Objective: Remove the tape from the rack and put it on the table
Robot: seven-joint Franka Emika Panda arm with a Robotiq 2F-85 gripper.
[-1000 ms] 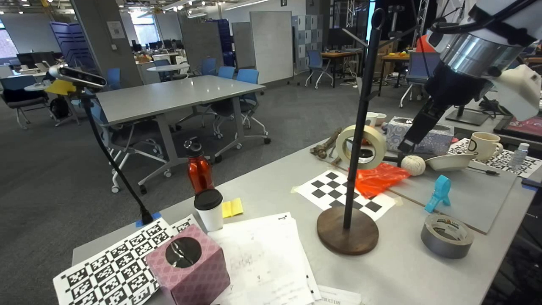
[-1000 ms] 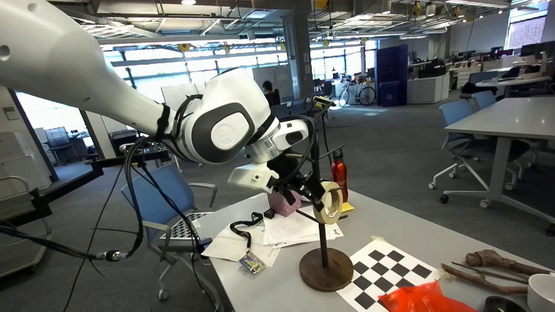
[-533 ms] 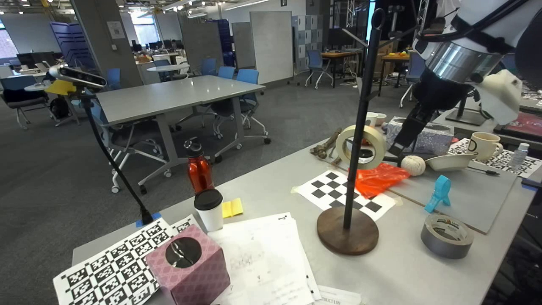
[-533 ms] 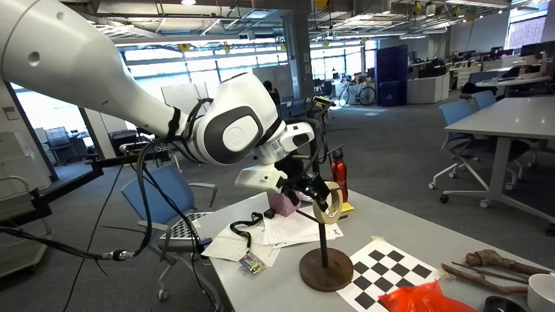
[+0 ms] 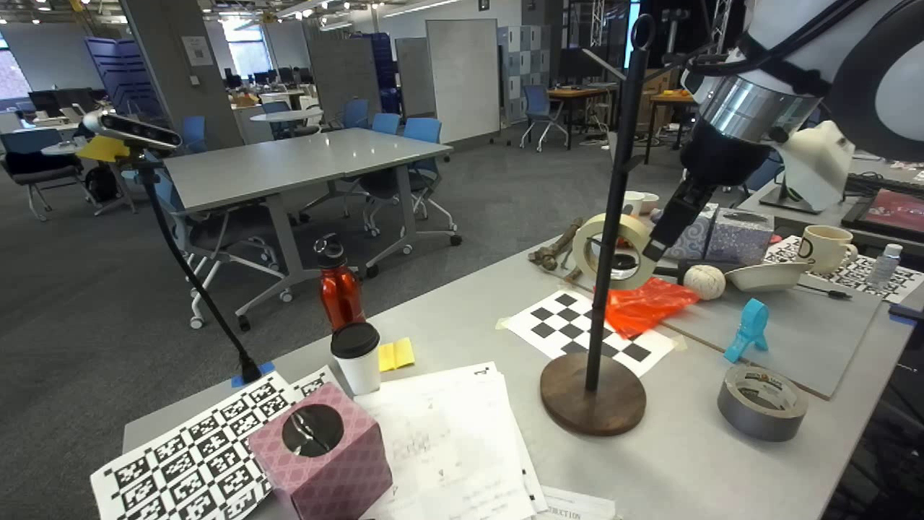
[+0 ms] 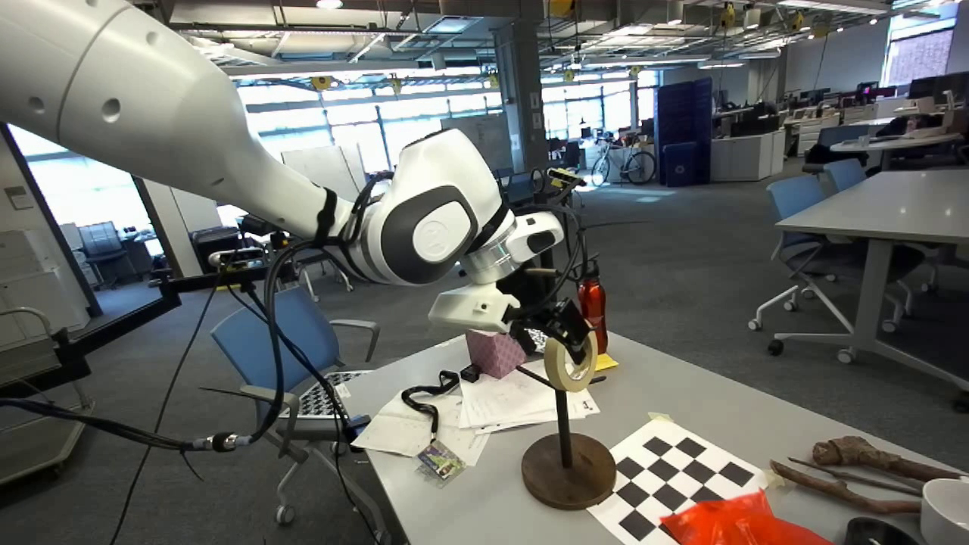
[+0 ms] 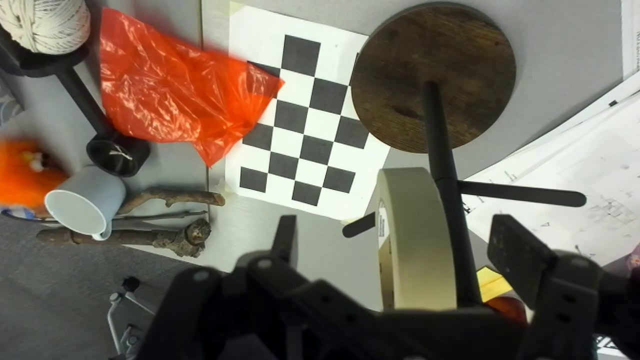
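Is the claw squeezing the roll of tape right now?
No, the wrist view shows the claw open, its two fingers standing apart from the roll of tape on both sides.

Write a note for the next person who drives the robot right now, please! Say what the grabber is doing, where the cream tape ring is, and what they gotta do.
Gripper: open, holding nothing. In the wrist view, the tape and the rack's pole both show between its jaws.
Tape: hanging on the rack's side peg. Don't mix it up with the grey tape roll.
Done: gripper is up by the tape.
Left: grip the tape, slide it off the peg, put it on the table. Closing right here might catch the pole too, so check first.
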